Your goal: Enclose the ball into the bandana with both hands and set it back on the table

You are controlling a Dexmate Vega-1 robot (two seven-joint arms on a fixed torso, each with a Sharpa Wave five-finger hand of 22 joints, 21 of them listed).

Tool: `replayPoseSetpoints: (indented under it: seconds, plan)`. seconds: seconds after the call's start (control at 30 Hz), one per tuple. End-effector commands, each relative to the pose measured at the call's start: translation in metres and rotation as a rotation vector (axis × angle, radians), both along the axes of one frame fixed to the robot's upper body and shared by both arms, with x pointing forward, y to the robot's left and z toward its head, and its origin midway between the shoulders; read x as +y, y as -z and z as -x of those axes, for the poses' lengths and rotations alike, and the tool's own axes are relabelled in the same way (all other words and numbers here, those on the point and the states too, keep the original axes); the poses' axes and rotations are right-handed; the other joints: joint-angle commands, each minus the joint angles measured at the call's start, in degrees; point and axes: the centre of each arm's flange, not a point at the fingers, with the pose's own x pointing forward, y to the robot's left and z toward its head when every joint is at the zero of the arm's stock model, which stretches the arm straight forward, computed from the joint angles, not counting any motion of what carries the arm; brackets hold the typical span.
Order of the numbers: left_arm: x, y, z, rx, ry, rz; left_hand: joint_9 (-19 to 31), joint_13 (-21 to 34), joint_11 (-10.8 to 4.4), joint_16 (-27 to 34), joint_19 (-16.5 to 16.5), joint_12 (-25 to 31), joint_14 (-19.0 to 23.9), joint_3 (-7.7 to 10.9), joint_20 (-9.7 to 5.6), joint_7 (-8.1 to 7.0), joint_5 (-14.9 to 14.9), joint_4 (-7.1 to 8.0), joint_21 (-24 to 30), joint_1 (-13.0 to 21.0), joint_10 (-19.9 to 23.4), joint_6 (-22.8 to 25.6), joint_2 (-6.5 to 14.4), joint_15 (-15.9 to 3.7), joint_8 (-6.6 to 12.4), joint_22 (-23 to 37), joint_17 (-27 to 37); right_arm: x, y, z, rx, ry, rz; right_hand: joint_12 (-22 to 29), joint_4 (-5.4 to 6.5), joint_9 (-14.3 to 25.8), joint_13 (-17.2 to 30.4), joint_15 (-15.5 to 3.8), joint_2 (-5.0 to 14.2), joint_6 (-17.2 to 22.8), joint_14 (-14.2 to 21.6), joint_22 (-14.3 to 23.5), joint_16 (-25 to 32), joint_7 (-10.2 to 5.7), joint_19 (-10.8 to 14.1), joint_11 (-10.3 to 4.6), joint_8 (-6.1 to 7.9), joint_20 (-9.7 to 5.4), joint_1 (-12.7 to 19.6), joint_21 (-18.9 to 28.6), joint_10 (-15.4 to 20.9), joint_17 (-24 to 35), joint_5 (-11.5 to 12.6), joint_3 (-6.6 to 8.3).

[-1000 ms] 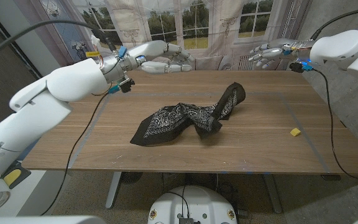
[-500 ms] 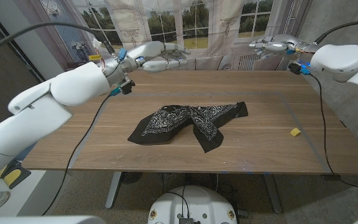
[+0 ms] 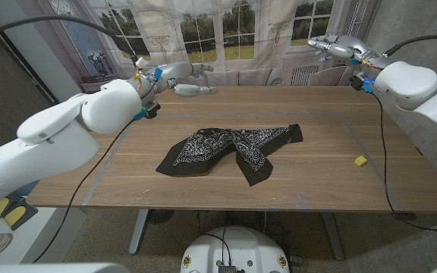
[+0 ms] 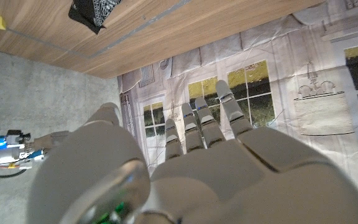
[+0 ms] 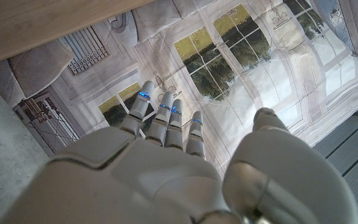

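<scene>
Wooden table [image 3: 203,182] bears a black bandana [image 3: 230,148], window backdrop [image 3: 226,30] behind.

- One black bandana [image 3: 230,149] with a white paisley print, lying crumpled on the table.
- One wooden table [image 3: 332,163].
- One small yellow block [image 3: 360,160] on the table, well apart from the bandana.
- Two robot hands: the left hand [image 3: 179,78] and the right hand [image 3: 334,46], one at each far corner of the table.
- One printed backdrop [image 3: 237,30] showing windows, hung behind the table.
</scene>
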Motion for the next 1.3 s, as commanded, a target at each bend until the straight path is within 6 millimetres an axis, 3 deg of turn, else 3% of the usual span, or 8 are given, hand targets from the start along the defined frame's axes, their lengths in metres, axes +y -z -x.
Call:
replayPoseSetpoints:
  seconds: [0.03, 0.4, 0.67, 0.87, 1.3]
  plan:
    - [0.007, 0.002, -0.009, 0.098, -0.215, -0.053, 0.13, 0.04, -0.07, 0.11, -0.19, 0.16, -0.69, -0.66, -0.02, -0.35, 0.37, -0.34, -0.40, 0.29, -0.63, -1.31, -1.19, 0.32, -0.17, 0.04, -0.23, 0.000, 0.003, 0.001, -0.104, -0.027, -0.081, -0.06, 0.18, 0.02, 0.00, 0.01, -0.12, -0.11, 0.04, 0.15, 0.06, -0.12, -0.53, 0.01, -0.23, 0.23, -0.85, -0.42, -0.07, -0.25, 0.14, -0.46]
    - [-0.008, 0.019, -0.027, 0.171, -0.256, -0.130, 0.10, -0.21, 0.33, 0.29, 0.56, 0.32, -1.35, -1.23, -0.08, -0.78, 0.90, -1.48, -0.99, 1.26, -1.79, -2.75, -2.73, 0.98, 0.11, 0.01, -0.76, 0.001, -0.001, 0.006, -0.128, -0.047, -0.080, 0.31, 0.60, 0.02, -0.33, -0.24, -0.33, 0.58, 0.58, 0.19, 0.44, -0.04, -0.44, -0.15, 0.06, 0.23, -2.10, -0.97, 0.78, -0.85, 0.23, -1.17]
    - [-0.021, 0.035, -0.046, 0.234, -0.279, -0.192, 0.12, -0.38, 0.20, 0.14, 0.95, 0.28, -2.84, -1.92, -0.02, -2.03, 1.69, -2.60, -1.83, 2.43, -3.70, -4.02, -4.30, 1.30, 0.30, -0.07, -1.17, 0.000, -0.001, 0.008, -0.140, -0.056, -0.084, 0.63, 0.70, 0.01, -0.58, -0.52, -0.36, 1.17, 1.34, 0.23, 0.77, -0.13, -0.29, -0.21, 0.27, 0.22, -2.59, -1.37, 1.68, -1.41, 0.34, -1.49]
    - [-0.027, 0.038, -0.047, 0.254, -0.295, -0.242, 0.20, -0.36, 0.24, 0.22, 0.86, 0.60, -3.46, -2.37, -0.03, -2.84, 2.30, -3.33, -2.49, 3.31, -4.09, -3.92, -5.21, 1.63, 0.70, -0.09, -1.33, -0.003, 0.000, 0.007, -0.154, -0.062, -0.094, 0.75, 0.75, 0.01, -0.72, -0.72, -0.30, 1.46, 2.00, 0.24, 1.02, 0.02, -0.16, -0.12, 0.35, 0.22, -2.81, -1.57, 2.08, -1.70, 0.40, -1.61]
    - [-0.039, 0.056, -0.066, 0.318, -0.355, -0.319, 0.47, -0.13, 0.55, 0.73, 1.39, 1.29, -4.45, -1.70, -0.04, -5.05, 3.88, -4.94, -3.78, 6.88, -5.09, -3.63, -3.80, 1.94, 1.41, -0.01, -1.39, -0.006, 0.006, 0.001, -0.168, -0.075, -0.109, 0.97, 0.85, 0.01, -1.06, -0.94, -0.02, 2.17, 3.12, 0.29, 1.47, -0.04, 0.38, -0.12, 0.52, 0.19, -3.33, -2.02, 2.96, -2.41, 0.54, -1.89]
